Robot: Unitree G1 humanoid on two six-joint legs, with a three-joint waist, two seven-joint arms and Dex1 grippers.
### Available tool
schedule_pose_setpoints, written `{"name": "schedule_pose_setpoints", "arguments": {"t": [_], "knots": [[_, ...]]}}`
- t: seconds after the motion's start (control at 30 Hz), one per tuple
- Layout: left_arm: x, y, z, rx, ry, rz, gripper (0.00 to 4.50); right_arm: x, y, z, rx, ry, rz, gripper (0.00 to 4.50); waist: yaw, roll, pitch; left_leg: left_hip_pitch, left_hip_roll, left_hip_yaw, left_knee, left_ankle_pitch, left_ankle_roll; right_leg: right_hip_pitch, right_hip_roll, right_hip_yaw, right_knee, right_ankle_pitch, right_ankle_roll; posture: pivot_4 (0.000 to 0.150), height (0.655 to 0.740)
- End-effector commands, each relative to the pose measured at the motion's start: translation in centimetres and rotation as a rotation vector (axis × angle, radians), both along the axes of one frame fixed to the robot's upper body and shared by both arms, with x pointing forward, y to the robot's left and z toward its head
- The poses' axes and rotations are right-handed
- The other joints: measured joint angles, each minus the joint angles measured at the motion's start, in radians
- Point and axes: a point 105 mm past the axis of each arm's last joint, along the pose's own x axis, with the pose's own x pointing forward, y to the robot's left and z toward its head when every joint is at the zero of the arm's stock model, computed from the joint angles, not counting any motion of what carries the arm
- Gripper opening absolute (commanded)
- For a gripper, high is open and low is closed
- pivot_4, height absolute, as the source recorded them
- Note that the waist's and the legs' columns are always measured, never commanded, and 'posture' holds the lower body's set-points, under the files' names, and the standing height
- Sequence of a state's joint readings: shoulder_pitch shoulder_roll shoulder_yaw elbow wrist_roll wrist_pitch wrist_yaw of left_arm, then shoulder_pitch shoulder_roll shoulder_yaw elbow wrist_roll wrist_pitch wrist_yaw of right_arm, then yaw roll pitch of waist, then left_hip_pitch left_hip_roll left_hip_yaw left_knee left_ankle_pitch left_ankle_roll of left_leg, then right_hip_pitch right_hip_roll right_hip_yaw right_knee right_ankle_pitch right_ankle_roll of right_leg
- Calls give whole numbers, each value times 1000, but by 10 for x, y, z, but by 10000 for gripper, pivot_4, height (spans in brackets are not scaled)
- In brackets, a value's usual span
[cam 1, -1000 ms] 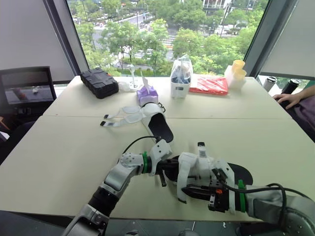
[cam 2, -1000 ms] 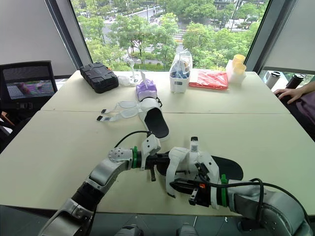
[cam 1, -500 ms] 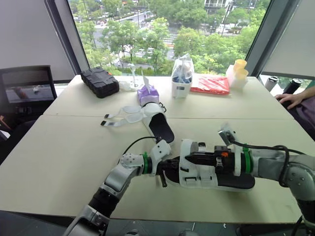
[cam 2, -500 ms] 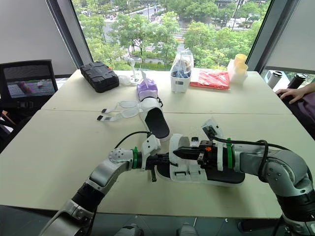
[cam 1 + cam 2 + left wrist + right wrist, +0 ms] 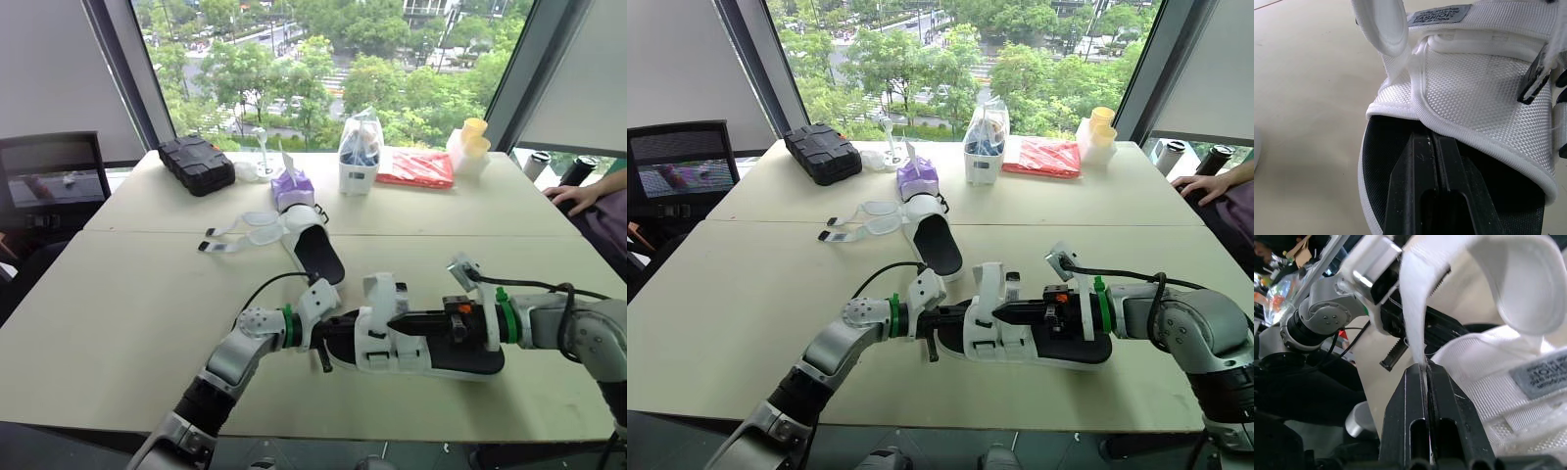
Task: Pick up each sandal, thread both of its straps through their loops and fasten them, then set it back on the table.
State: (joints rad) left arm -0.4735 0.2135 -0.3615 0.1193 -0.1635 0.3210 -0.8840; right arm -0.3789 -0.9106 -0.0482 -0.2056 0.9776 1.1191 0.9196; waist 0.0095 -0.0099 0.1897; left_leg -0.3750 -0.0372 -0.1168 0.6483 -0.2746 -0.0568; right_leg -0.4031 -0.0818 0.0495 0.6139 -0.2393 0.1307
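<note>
The near sandal [image 5: 431, 348], black sole with a white upper, lies flat on the table [image 5: 127, 294] between my two grippers. My left gripper [image 5: 331, 338] is shut at its toe end, the fingertips meeting the front hem of the upper [image 5: 1469, 93] over the black insole. My right gripper [image 5: 394, 321] reaches in from the heel side and is shut on a white strap [image 5: 1413, 308], which stands up in a loop [image 5: 380, 292]. The second sandal [image 5: 315, 250] lies farther back with its straps [image 5: 245, 232] spread open to the left.
Along the far edge stand a black case [image 5: 198, 164], a purple tissue box [image 5: 292, 186], a clear container [image 5: 360, 152], a red packet [image 5: 416, 168] and yellow cups [image 5: 473, 142]. A person's hand [image 5: 576, 198] rests at the right edge. A chair [image 5: 49, 181] stands at the left.
The sandal, tilted a second ago, now lies flat. My right gripper moved a little away from the table's front edge. The left gripper stayed put.
</note>
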Motion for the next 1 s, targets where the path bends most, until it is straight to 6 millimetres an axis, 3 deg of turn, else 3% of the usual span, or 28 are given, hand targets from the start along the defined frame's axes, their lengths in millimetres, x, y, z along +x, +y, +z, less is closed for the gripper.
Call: {"name": "schedule_pose_setpoints", "arguments": {"t": [0.03, 0.1, 0.13, 0.2, 0.3, 0.43, 1.0], "knots": [[-2, 0, 1, -6, -3, 4, 0, 10, 4, 6, -5, -91, -21, 682, 0, 0, 0, 0, 0, 0, 0, 0, 0, 0, 0, 0, 0, 0, 0, 1500, 7400], [-2, 0, 1, -5, -2, 5, 0, 9, 6, 7, 6, -101, -17, 682, 0, 0, 0, 0, 0, 0, 0, 0, 0, 0, 0, 0, 0, 0, 0, 1500, 7400], [-2, 1, 1, -4, 0, 5, 0, 8, 7, 6, 5, -101, -15, 2987, 0, 0, 0, 0, 0, 0, 0, 0, 0, 0, 0, 0, 0, 0, 0, 1500, 7400], [-2, 1, 0, -2, 1, 6, 0, 6, 8, 7, 8, -109, -9, 8276, 0, 0, 0, 0, 0, 0, 0, 0, 0, 0, 0, 0, 0, 0, 0, 1500, 7400], [-2, 2, 0, 0, 2, 6, 0, 5, 11, 12, 32, -125, -9, 21491, 0, 0, 0, 0, 0, 0, 0, 0, 0, 0, 0, 0, 0, 0, 0, 1500, 7400], [-2, 1, -1, 2, 4, 2, 0, 3, 18, 14, 52, -127, 1, 21491, 0, 0, 0, 0, 0, 0, 0, 0, 0, 0, 0, 0, 0, 0, 0, 1500, 7400], [-1, 2, -3, 4, 6, 12, 0, -43, 42, 1, 43, -74, 123, 21491, 0, 0, 0, 0, 0, 0, 0, 0, 0, 0, 0, 0, 0, 0, 0, 1500, 7400]]}}
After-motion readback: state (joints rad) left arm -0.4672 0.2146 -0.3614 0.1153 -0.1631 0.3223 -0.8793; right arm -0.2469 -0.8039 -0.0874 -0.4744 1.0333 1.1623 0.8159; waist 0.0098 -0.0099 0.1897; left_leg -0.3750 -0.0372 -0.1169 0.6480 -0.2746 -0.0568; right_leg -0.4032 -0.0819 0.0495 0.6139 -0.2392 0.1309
